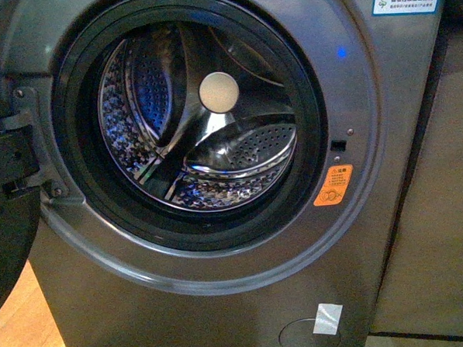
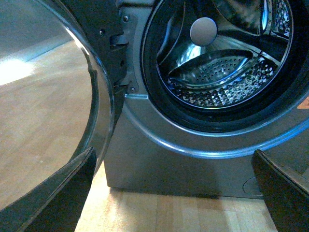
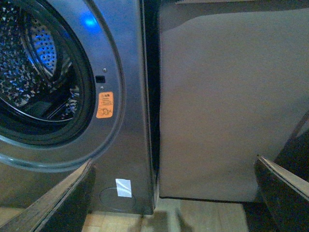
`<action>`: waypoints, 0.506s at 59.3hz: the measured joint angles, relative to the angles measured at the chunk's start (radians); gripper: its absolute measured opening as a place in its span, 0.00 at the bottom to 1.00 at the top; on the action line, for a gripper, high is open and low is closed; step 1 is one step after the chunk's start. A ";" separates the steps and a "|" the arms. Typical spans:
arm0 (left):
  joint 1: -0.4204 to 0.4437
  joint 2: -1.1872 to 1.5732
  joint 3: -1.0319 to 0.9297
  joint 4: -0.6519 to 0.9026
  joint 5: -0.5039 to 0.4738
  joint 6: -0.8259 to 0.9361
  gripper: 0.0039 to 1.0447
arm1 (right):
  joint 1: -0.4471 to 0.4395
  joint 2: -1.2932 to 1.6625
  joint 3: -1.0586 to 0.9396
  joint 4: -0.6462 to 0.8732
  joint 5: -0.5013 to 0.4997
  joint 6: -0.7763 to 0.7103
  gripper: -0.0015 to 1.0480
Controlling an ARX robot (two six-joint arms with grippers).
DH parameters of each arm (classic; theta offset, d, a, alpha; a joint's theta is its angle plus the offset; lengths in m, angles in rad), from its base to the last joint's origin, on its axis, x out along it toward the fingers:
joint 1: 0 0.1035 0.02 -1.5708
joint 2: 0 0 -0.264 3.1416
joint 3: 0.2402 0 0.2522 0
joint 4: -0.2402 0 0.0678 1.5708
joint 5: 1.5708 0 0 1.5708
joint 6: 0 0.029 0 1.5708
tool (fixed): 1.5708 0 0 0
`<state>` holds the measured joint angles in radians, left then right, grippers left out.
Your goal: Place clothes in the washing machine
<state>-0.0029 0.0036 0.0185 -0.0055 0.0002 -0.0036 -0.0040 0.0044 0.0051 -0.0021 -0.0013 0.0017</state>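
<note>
The grey washing machine (image 1: 222,298) fills the front view with its door swung open. Inside the black-rimmed porthole (image 1: 75,150), the shiny perforated drum (image 1: 238,157) holds no fabric. The orange sticker (image 1: 333,185) and blue light (image 1: 340,53) sit to the right of the porthole. The clothes are out of view in every frame. My left gripper (image 2: 176,193) is open and empty, low in front of the machine's base, with the drum (image 2: 217,82) beyond it. My right gripper (image 3: 174,198) is open and empty, facing the machine's right edge (image 3: 130,96). Neither gripper shows in the front view.
The open door (image 1: 9,232) hangs at the machine's left, and its glass bowl (image 2: 91,96) is close to my left gripper. A plain beige panel (image 3: 227,106) stands right of the machine. The floor is light wood (image 2: 169,212). A white tape patch (image 1: 327,318) marks the lower front.
</note>
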 joint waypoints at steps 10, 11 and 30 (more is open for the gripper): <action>0.000 0.000 0.000 0.000 0.000 0.000 0.94 | 0.000 0.000 0.000 0.000 0.000 0.000 0.93; 0.000 0.000 0.000 0.000 0.000 0.000 0.94 | 0.000 0.000 0.000 0.000 0.000 0.000 0.93; 0.000 0.000 0.000 0.000 0.000 0.000 0.94 | 0.000 0.000 0.000 0.000 0.000 0.000 0.93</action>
<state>-0.0029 0.0036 0.0185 -0.0055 -0.0002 -0.0036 -0.0040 0.0044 0.0051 -0.0021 -0.0013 0.0017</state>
